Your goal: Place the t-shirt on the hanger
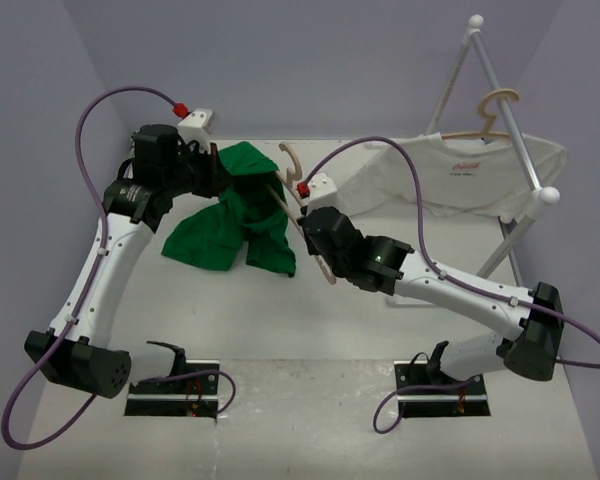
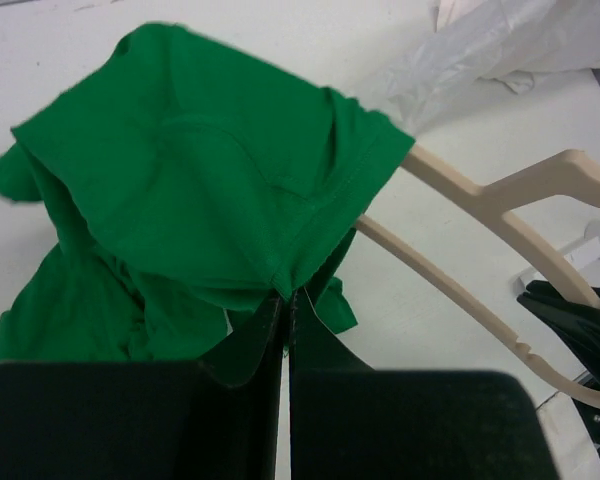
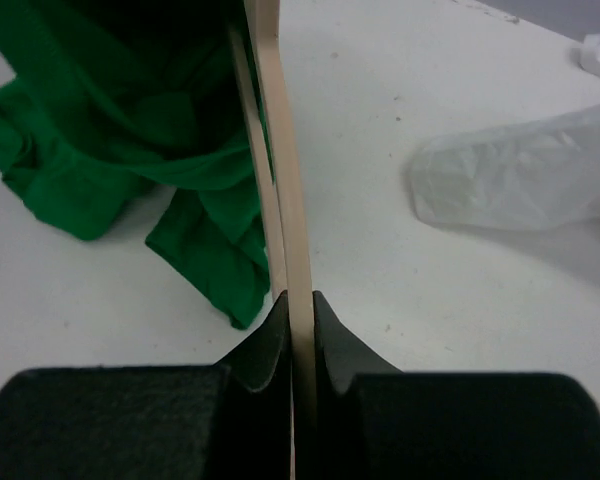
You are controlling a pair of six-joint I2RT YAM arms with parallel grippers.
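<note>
The green t-shirt (image 1: pixel 230 225) hangs bunched, its lower part resting on the table. One end of the tan wooden hanger (image 1: pixel 323 268) is inside it. My left gripper (image 1: pixel 222 172) is shut on a hemmed edge of the t-shirt (image 2: pixel 200 170) and holds it up over the hanger's arm (image 2: pixel 500 205). My right gripper (image 1: pixel 310 228) is shut on the hanger's other arm (image 3: pixel 285 180) and holds it raised and tilted, with the hook (image 1: pixel 290 158) pointing to the back. The t-shirt (image 3: pixel 100 130) lies left of that arm in the right wrist view.
A white t-shirt with a small red logo (image 1: pixel 470 170) hangs on a matching hanger (image 1: pixel 495 110) on a white rack (image 1: pixel 525 160) at the back right. Its cloth shows in both wrist views (image 2: pixel 500 40) (image 3: pixel 520 170). Lilac walls enclose the table.
</note>
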